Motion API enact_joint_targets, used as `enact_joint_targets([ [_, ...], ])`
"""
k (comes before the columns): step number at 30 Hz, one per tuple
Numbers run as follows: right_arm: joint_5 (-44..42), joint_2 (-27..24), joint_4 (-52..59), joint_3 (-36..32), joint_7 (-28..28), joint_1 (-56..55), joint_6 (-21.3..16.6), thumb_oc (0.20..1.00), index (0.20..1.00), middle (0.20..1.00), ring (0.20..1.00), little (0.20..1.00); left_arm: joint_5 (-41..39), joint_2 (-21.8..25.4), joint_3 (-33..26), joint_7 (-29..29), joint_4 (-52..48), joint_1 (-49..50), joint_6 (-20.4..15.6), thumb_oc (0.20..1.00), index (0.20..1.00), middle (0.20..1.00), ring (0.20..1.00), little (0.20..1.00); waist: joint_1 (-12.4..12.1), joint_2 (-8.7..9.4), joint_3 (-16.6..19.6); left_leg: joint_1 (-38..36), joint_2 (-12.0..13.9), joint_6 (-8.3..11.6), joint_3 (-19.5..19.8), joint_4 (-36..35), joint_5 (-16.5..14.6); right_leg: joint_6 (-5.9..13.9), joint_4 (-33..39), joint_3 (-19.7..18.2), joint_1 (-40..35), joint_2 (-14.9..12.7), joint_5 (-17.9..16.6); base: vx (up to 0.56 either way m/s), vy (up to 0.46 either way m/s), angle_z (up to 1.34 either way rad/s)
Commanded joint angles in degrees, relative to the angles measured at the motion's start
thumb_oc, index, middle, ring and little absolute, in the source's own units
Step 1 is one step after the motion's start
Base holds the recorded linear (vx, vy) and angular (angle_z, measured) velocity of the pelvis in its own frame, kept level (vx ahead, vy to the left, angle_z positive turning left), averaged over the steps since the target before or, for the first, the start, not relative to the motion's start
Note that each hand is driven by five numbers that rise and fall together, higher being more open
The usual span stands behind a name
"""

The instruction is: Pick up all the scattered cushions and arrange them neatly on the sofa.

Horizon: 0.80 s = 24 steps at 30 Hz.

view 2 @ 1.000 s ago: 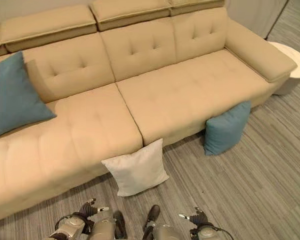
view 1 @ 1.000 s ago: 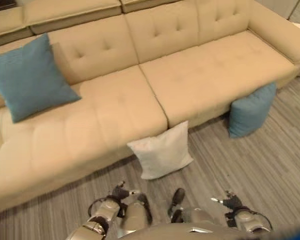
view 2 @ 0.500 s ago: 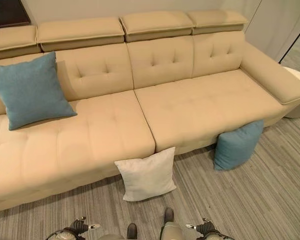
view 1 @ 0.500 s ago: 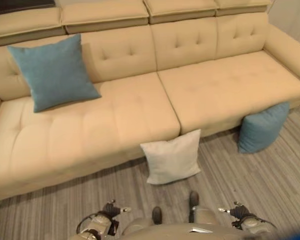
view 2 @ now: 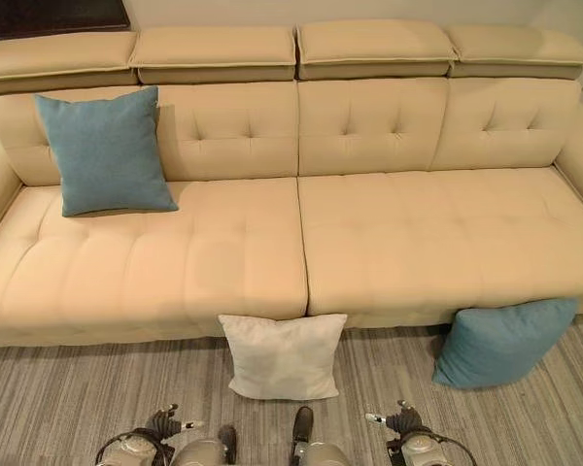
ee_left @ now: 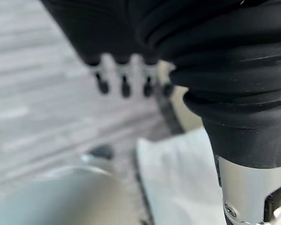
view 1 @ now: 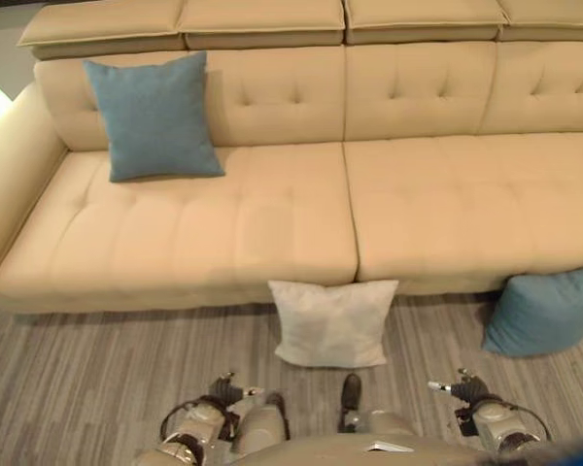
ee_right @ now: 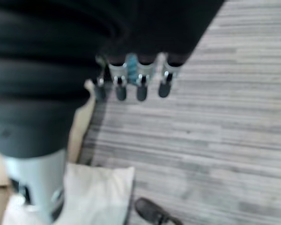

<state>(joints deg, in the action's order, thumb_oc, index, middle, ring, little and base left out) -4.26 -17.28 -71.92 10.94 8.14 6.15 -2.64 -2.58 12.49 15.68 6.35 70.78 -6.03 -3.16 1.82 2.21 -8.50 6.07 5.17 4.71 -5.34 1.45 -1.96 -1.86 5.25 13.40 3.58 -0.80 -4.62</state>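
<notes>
A white cushion (view 1: 332,323) stands on the floor, leaning on the front of the beige sofa (view 1: 272,214) near its middle seam. To the right, a blue cushion (view 1: 544,311) also leans on the sofa's front from the floor. A second blue cushion (view 1: 154,116) rests upright against the backrest on the left seat. My left hand (view 1: 223,392) and right hand (view 1: 464,389) hang low at my sides, short of the white cushion, fingers (ee_left: 124,84) straight and holding nothing. The white cushion (ee_right: 98,192) shows past the right hand's fingers (ee_right: 140,86).
Grey striped floor (view 1: 97,369) runs along the sofa's front, with room on both sides of the white cushion. The sofa's left armrest (view 1: 10,184) closes off that end. Both seats to the right of the blue cushion are bare.
The whole picture has swung, so the camera has turned to face the sofa squarely. The cushions lie where they were. Both hands stay low and hold nothing.
</notes>
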Motion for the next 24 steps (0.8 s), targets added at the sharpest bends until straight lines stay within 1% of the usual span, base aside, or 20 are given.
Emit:
enact_joint_targets([
  [1,0.04,-0.74,-0.39,0.25,0.60,-1.17,-0.21,1.000,1.000,1.000,1.000,1.000,1.97,0.97,-0.15,0.10,1.05,-0.40,-0.78,1.000,1.000,1.000,1.000,1.000,0.03,0.11,2.26,1.21,-2.14,-1.06,1.58,4.34,-1.94,7.62,-7.85,-3.24,1.77,-5.82,6.20,0.10,0.088,-0.24],
  [5,0.21,-0.43,-0.12,0.34,0.92,-1.13,-0.18,1.000,1.000,1.000,1.000,1.000,1.95,2.03,-1.29,0.53,1.59,-0.25,-0.75,1.000,1.000,1.000,1.000,1.000,-0.46,0.63,2.85,0.35,-2.98,-1.81,0.88,3.56,-2.43,8.36,-7.63,-4.06,1.55,-6.83,6.01,0.08,0.088,-0.13],
  [8,-0.16,-0.55,0.40,0.16,1.19,-0.75,-0.37,1.000,1.000,1.000,1.000,1.000,1.05,2.59,-2.06,1.07,1.25,-0.73,-0.91,1.000,1.000,1.000,1.000,1.000,-0.60,0.78,2.63,0.45,-3.21,-2.00,0.64,3.88,-2.78,8.59,-7.73,-4.12,1.85,-7.24,5.82,0.01,0.038,-0.12],
  [12,-2.37,-2.00,3.22,-0.17,3.00,3.16,-1.34,1.000,1.000,1.000,1.000,1.000,-4.32,4.65,-3.88,3.48,-2.12,-4.78,-2.77,1.000,1.000,1.000,1.000,1.000,-0.71,0.93,-0.99,5.90,-3.32,-2.08,0.63,6.51,-2.77,8.75,-10.58,-4.50,7.74,-8.34,5.14,-0.15,0.000,0.02],
  [13,-2.38,-2.00,3.20,-0.18,3.00,3.22,-1.34,1.000,1.000,1.000,1.000,1.000,-4.33,4.66,-3.89,3.48,-2.11,-4.83,-2.76,1.000,1.000,1.000,1.000,1.000,-0.68,0.93,-0.89,6.14,-3.32,-2.09,0.65,6.65,-2.80,8.74,-10.68,-4.50,7.96,-8.36,5.16,-0.18,-0.002,0.04],
  [14,-2.85,-2.42,4.05,-0.12,3.54,4.35,-1.51,1.000,1.000,1.000,1.000,1.000,-5.82,4.96,-3.97,4.06,-2.99,-6.11,-3.26,1.000,1.000,1.000,1.000,1.000,-0.64,0.80,-2.04,8.21,-3.39,-2.09,0.79,7.54,-2.60,8.64,-11.97,-4.69,10.37,-8.51,4.99,-0.26,0.009,0.05],
  [15,-3.90,-3.39,5.40,0.47,4.77,6.95,-1.70,1.000,1.000,1.000,1.000,1.000,-9.46,5.55,-4.05,5.67,-5.16,-8.80,-4.65,1.000,1.000,1.000,1.000,1.000,-0.64,0.41,-4.41,12.62,-3.51,-2.01,0.89,9.48,-1.97,8.20,-14.98,-4.79,15.57,-8.95,4.56,-0.34,0.005,0.03],
  [16,-4.66,-3.78,6.61,0.67,5.44,8.27,-1.94,1.000,1.000,1.000,1.000,1.000,-11.45,5.80,-3.98,6.51,-6.34,-10.13,-5.36,1.000,1.000,1.000,1.000,1.000,-0.64,0.18,-5.24,14.96,-3.53,-1.91,0.86,10.42,-1.54,7.99,-16.26,-4.76,17.98,-9.18,4.52,-0.25,0.005,-0.06],
  [17,-4.66,-3.80,6.60,0.67,5.45,8.30,-1.93,1.000,1.000,1.000,1.000,1.000,-11.46,5.78,-3.98,6.51,-6.33,-10.17,-5.36,1.000,1.000,1.000,1.000,1.000,-0.68,0.15,-5.17,15.19,-3.47,-1.90,0.84,10.75,-1.77,7.98,-16.55,-4.81,18.23,-9.15,4.71,-0.12,-0.001,-0.06],
  [18,-5.12,-4.15,7.56,0.83,6.01,9.29,-2.07,1.000,1.000,1.000,1.000,1.000,-12.98,5.98,-4.02,6.96,-7.31,-11.03,-5.78,1.000,1.000,1.000,1.000,1.000,-0.71,-0.02,-5.63,17.33,-3.54,-1.87,1.03,11.70,-1.49,7.75,-17.76,-4.79,20.44,-9.31,4.76,-0.13,-0.002,-0.02],
  [20,-6.85,-5.17,9.97,1.25,8.49,13.14,-2.74,1.000,1.000,1.000,1.000,1.000,-17.07,6.39,-3.67,8.98,-9.94,-14.65,-7.42,1.000,1.000,1.000,1.000,1.000,-0.66,-0.66,-7.30,23.85,-2.93,-1.34,1.14,14.45,-0.52,7.30,-20.99,-4.47,26.69,-9.97,5.07,-0.15,-0.022,0.04],
  [21,-7.56,-5.47,10.72,1.50,9.21,14.60,-2.79,1.000,1.000,1.000,1.000,1.000,-18.08,6.47,-3.42,9.36,-10.51,-16.16,-7.68,1.000,1.000,1.000,1.000,1.000,-0.73,-1.03,-7.67,25.24,-2.44,-0.81,1.56,15.76,-2.07,7.51,-22.70,-4.89,28.37,-9.85,6.81,-0.06,-0.041,0.04],
  [23,-8.28,-6.35,11.81,2.00,11.00,17.63,-3.44,1.000,1.000,1.000,1.000,1.000,-20.42,6.78,-3.08,10.59,-12.51,-18.66,-8.73,1.000,1.000,1.000,1.000,1.000,-0.49,-1.24,-8.60,30.26,-1.99,-0.46,1.90,18.10,-1.86,7.39,-25.60,-5.06,33.54,-10.05,7.12,-0.12,-0.048,0.09],
  [24,-9.35,-7.20,13.35,2.21,13.57,22.32,-4.17,1.000,1.000,1.000,1.000,1.000,-22.61,6.77,-2.38,11.79,-14.35,-22.14,-9.33,1.000,1.000,1.000,1.000,1.000,-0.12,-1.59,-9.36,37.10,-1.42,-0.48,2.56,21.07,-1.81,7.21,-29.38,-5.94,40.77,-10.15,7.65,-0.20,-0.068,0.04],
])
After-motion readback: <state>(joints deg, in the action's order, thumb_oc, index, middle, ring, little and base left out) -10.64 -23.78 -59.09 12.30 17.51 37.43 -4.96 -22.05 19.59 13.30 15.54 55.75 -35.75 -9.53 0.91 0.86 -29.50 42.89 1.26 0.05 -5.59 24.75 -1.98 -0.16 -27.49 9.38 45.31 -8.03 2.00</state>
